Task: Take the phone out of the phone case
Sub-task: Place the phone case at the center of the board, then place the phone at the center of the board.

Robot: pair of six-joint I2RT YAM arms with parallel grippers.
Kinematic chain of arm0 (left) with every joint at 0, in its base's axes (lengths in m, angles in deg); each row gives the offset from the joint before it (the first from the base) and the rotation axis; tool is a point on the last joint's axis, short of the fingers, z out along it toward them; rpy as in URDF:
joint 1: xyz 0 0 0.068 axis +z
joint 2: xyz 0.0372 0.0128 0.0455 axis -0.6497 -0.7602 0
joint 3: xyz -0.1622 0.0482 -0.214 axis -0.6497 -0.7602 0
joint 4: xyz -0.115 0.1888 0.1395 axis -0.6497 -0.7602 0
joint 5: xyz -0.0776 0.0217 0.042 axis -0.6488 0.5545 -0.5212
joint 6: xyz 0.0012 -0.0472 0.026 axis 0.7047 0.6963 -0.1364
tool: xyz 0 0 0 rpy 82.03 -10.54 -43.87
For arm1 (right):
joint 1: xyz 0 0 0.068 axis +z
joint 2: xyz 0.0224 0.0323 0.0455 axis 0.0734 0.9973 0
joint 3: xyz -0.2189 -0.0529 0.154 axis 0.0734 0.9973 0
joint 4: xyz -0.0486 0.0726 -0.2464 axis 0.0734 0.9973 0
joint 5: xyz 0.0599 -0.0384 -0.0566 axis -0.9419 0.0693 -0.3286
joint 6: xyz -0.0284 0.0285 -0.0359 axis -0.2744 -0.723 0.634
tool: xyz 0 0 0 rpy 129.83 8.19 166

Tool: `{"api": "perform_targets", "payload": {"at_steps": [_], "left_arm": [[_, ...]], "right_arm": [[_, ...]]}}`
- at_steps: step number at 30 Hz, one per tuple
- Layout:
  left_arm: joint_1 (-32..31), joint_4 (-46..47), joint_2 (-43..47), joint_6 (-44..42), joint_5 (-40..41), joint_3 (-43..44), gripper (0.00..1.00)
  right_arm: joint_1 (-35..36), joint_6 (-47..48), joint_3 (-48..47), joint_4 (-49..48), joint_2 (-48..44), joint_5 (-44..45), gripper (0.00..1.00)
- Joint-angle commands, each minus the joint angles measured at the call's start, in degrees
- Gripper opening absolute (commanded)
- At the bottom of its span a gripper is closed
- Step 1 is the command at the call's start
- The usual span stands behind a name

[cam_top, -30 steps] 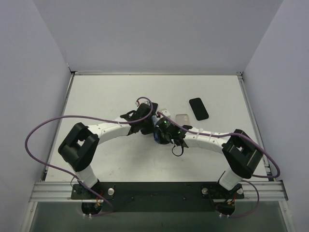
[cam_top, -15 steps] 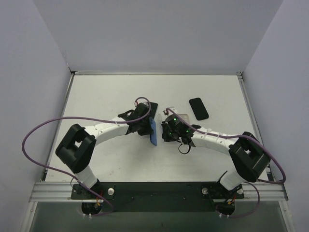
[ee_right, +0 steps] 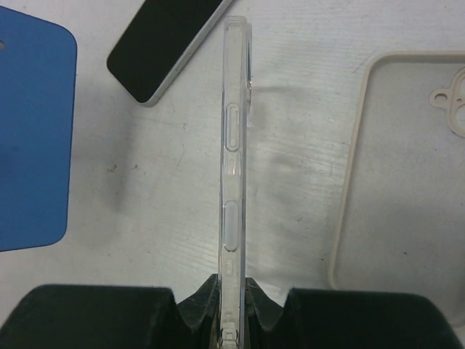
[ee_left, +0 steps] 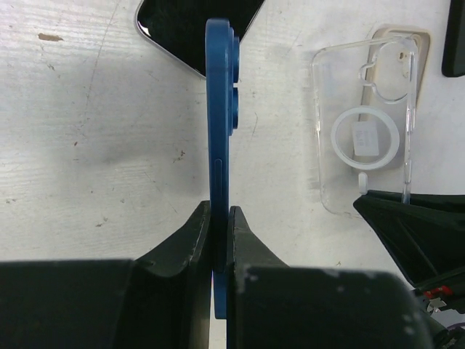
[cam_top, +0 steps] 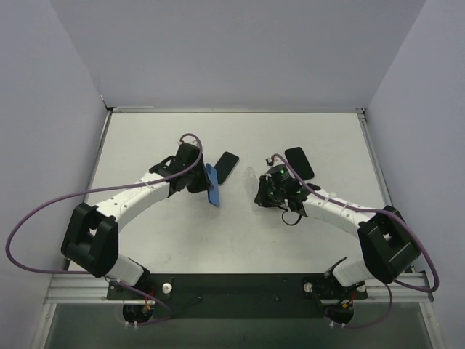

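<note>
The left tool was clamped on the near end of the blue phone, fingers pressed to both flat faces. The phone stood edge-on, its long axis running straight out from the fingertips, with the camera bumps at the far end facing the right tool's side. Beyond that far end a black phone lay flat on the worktop. The blue phone was out of the clear case and well apart from it (bare worktop between them). The right tool was closed on the case's near end, the case likewise edge-on and pointing straight away. A cream case lay flat to its right.
</note>
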Motion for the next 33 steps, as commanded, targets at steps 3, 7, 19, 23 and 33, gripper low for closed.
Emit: {"api": "perform_targets", "payload": {"at_steps": [3, 7, 19, 23, 33], "left_arm": [[4.6, 2.3, 2.7, -2.7, -4.6, 2.2, 0.00], [8.3, 5.3, 2.5, -2.2, -9.9, -0.2, 0.00], [19.4, 9.2, 0.1, -4.1, -17.8, -2.8, 0.00], [21.4, 10.8, -2.2, -4.4, -18.9, -2.3, 0.00], [24.8, 19.1, -10.7, -4.3, -25.0, -2.2, 0.00]], "right_arm": [[-1.6, -9.4, -0.5, -9.7, 3.2, -13.9, 0.00], [-1.3, -13.2, -0.3, -14.1, 7.9, -18.7, 0.08], [-6.5, -1.4, -3.2, 7.7, -0.1, 0.9, 0.72], [-13.0, -0.2, -3.7, 10.1, -1.6, 2.9, 0.73], [-22.9, 7.1, -18.3, 21.7, 7.7, 15.2, 0.85]]}}
